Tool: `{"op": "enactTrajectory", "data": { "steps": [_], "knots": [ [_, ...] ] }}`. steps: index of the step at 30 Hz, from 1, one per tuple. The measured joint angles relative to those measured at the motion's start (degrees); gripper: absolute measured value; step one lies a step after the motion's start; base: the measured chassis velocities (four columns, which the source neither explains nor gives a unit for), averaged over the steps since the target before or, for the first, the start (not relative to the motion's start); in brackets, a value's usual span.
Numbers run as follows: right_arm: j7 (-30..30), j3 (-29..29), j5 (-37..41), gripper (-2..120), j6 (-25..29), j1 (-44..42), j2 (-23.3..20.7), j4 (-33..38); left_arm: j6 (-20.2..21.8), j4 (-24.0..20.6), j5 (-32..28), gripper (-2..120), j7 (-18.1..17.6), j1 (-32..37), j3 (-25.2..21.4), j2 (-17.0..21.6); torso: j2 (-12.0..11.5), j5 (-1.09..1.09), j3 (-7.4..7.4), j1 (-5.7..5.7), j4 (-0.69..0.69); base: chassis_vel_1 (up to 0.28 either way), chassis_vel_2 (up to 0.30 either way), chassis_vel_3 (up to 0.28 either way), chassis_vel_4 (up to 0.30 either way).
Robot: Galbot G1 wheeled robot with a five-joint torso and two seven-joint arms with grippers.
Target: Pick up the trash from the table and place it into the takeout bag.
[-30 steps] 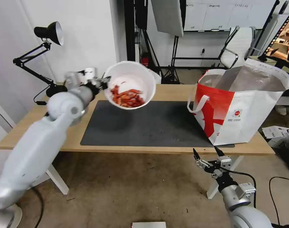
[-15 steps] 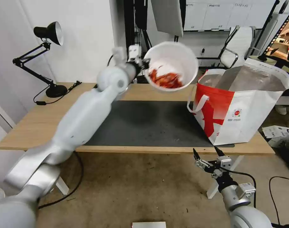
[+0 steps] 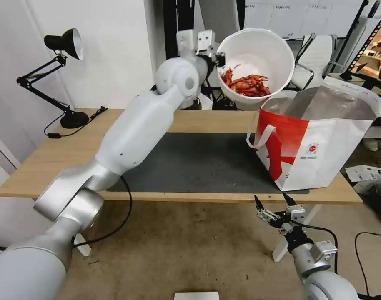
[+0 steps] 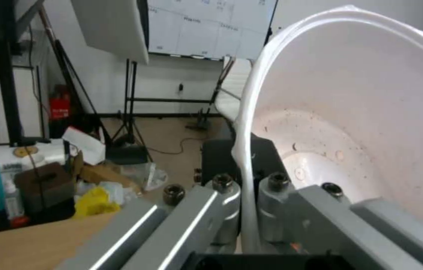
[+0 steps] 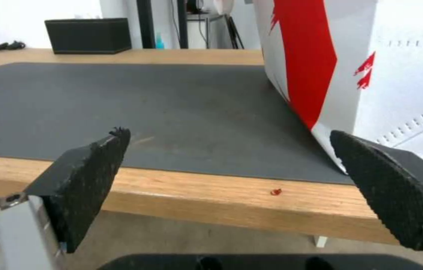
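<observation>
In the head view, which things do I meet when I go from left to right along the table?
Black desk lamp → dark grey rectangular mat → white round bowl of red scraps, held up by the left gripper → red-and-white takeout bag with silver foil lining.

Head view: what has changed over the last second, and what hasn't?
The left hand, clamped on the rim of the white round bowl of red scraps, has carried it up from above the dark grey mat and across to the robot's right; it now hangs beside the open mouth of the red-and-white takeout bag. Nothing was released. Bag, mat and the open right hand below the table edge stayed put.
</observation>
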Motion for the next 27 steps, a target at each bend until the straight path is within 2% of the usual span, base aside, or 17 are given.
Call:
{"op": "enactTrajectory", "data": {
  "steps": [5,12,20,25,27],
  "knots": [
    [0.0,0.0,0.0,100,0.0,0.0,0.0,0.0,-1.88,4.14,2.3,0,0.15,-0.98,2.18,-3.84,0.0,0.0,0.0,0.0,-0.01,0.0,0.0,0.0,0.0],
    [0.0,0.0,0.0,100,0.0,0.0,0.0,0.0,-3.63,7.63,2.17,0,0.17,-1.25,3.67,-7.17,0.0,0.0,0.0,0.0,-0.01,0.0,0.0,0.0,0.0],
    [0.0,0.0,0.0,100,0.0,0.0,0.0,0.0,-5.99,8.01,1.08,0,0.08,-1.75,4.64,-8.17,0.0,0.0,0.0,-0.01,0.0,0.0,0.0,0.0,0.0],
    [0.0,0.0,0.0,100,0.0,0.0,0.0,0.0,-9.56,8.92,6.57,0,1.15,-1.67,6.25,-8.07,0.0,-0.01,0.0,-0.01,0.0,0.0,0.0,0.0,0.0],
    [0.0,0.0,0.0,100,0.0,0.0,0.0,0.0,-9.84,8.93,6.86,0,1.37,-1.65,6.43,-8.05,0.0,-0.01,0.0,-0.01,0.01,0.0,0.0,0.0,0.0]
  ]
}}
